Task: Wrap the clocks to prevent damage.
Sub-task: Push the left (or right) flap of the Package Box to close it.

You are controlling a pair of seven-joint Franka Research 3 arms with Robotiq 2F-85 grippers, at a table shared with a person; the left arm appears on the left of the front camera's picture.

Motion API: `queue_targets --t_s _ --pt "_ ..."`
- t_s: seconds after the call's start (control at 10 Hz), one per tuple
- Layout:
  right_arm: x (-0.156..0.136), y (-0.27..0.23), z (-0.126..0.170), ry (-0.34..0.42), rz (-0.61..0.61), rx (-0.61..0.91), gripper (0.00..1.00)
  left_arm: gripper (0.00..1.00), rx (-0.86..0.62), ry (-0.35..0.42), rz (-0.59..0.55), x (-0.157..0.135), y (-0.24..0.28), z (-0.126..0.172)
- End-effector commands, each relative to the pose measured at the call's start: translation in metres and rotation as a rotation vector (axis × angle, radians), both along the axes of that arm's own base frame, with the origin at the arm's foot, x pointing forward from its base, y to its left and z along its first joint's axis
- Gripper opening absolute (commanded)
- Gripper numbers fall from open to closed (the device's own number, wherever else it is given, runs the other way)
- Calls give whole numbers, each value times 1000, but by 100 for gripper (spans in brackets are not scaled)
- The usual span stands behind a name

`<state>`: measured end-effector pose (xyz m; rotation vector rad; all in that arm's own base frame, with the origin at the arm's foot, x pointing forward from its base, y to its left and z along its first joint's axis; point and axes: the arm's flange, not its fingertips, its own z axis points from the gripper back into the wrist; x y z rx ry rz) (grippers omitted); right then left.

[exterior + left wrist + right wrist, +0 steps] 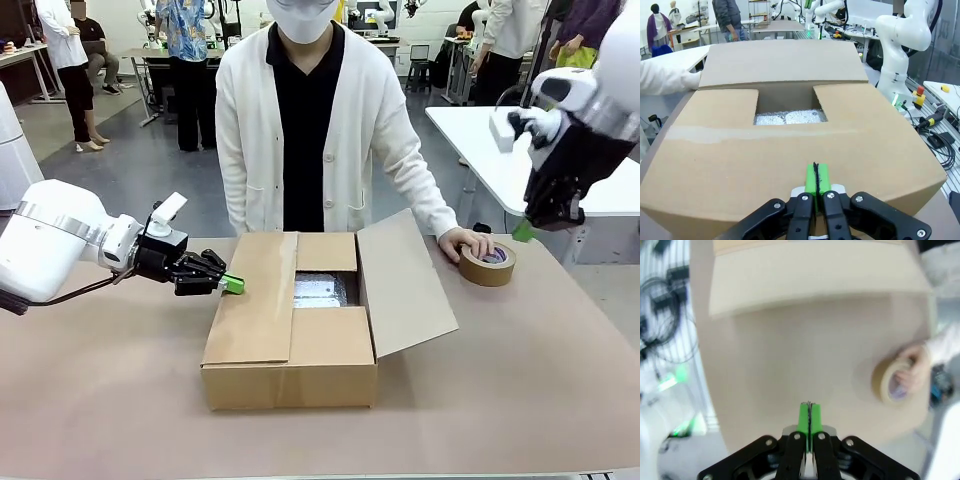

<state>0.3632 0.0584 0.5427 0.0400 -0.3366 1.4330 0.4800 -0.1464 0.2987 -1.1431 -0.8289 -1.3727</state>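
Silver-wrapped bundle (322, 291) lies flat in cardboard box (290, 350), visible strip running crosswise; left fingers (232, 284) and right fingers (522, 232) pressed together, empty.

I worked in a robotics lab: beyond my desk (560, 380) stood other white desks (478, 150) on a bare grey floor (130, 170), black cables (939, 144) trailed beside a red emergency-stop button (920, 90) on its yellow box, and people (187, 60) stood about farther back.
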Motion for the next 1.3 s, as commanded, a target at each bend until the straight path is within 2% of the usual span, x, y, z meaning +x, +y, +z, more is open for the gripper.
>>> queue_targets --t_s 0.0,0.1,0.4,0.5,0.6,0.7,1.0,1.1,1.2 --pt "11 -23 -17 52 -29 479 4 5 1 4 5 0 -1 -4" --pt "6 -36 -27 79 -62 523 4 5 1 4 5 0 -1 -4" --pt "-12 -78 -66 32 45 752 4 5 1 4 5 0 -1 -4" --pt "-15 -88 -80 24 43 776 4 5 1 4 5 0 -1 -4" --pt "-18 -85 -77 -23 30 715 4 5 1 4 5 0 -1 -4" --pt "-12 -81 -63 21 -3 742 4 5 1 4 5 0 -1 -4" --pt "-18 -88 -70 11 6 739 4 5 1 4 5 0 -1 -4" --pt "-7 -83 -113 52 134 740 4 5 1 4 5 0 -1 -4" --pt "-3 -78 -140 64 191 772 4 5 1 4 5 0 -1 -4"
